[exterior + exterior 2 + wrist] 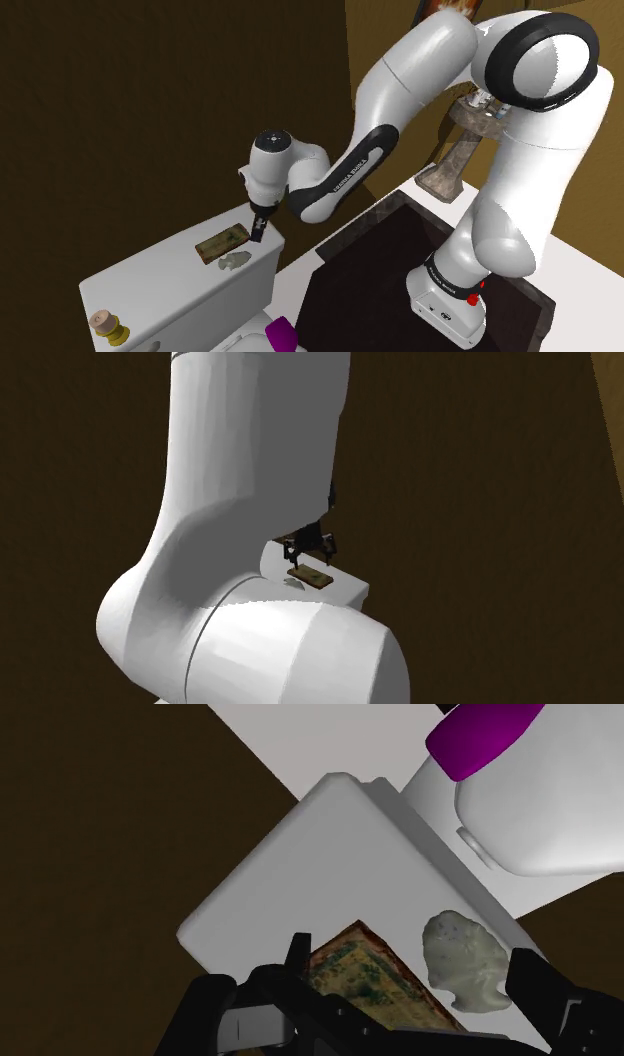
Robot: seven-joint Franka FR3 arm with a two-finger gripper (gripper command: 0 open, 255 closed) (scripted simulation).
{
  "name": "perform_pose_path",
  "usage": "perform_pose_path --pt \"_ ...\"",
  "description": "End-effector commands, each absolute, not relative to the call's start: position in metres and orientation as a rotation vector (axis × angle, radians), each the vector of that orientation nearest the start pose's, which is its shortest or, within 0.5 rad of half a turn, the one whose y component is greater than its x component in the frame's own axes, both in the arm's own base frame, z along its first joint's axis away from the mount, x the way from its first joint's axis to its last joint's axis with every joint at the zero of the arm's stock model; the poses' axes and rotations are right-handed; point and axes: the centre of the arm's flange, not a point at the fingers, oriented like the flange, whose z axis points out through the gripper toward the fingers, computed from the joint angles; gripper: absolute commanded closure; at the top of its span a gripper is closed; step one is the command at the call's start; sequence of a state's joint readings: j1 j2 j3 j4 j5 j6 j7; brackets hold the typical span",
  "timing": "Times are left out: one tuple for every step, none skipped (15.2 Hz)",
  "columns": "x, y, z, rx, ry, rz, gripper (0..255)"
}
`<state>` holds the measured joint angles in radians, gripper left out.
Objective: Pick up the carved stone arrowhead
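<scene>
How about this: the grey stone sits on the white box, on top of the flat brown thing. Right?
Not quite. The grey stone does sit on the white box, but beside the flat brown thing, not on top of it. The wrist view shows them side by side.

Shoulder view overlooks tank; second exterior seemingly behind arm; wrist close above tank.

My arm is all glossy white shells, fat and rounded, with dark joints in between. There's a thick black ring around the biggest joint, and a black band on the forearm with small white lettering. The white base has a dark collar and a red dot. The gripper is mostly black, boxy, with a small pale patch I can see.
</scene>
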<state>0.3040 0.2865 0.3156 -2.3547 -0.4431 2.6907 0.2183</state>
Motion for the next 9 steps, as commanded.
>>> perform_pose_path --pt "0.410 0.333 0.201 -2.947 -1.267 -0.205 0" --pt "0.410 0.342 0.192 -2.935 -1.290 -0.211 0" --pt "0.410 0.351 0.183 -2.922 -1.312 -0.217 0" --pt "0.410 0.360 0.174 -2.910 -1.334 -0.223 0" --pt "0.410 0.369 0.165 -2.897 -1.356 -0.229 0" --pt "0.410 0.378 0.156 -2.884 -1.377 -0.235 0" --pt "0.409 0.387 0.147 -2.871 -1.399 -0.241 0" --pt "0.409 0.395 0.139 -2.860 -1.417 -0.245 0" --pt "0.409 0.395 0.134 -2.860 -1.417 -0.245 0"
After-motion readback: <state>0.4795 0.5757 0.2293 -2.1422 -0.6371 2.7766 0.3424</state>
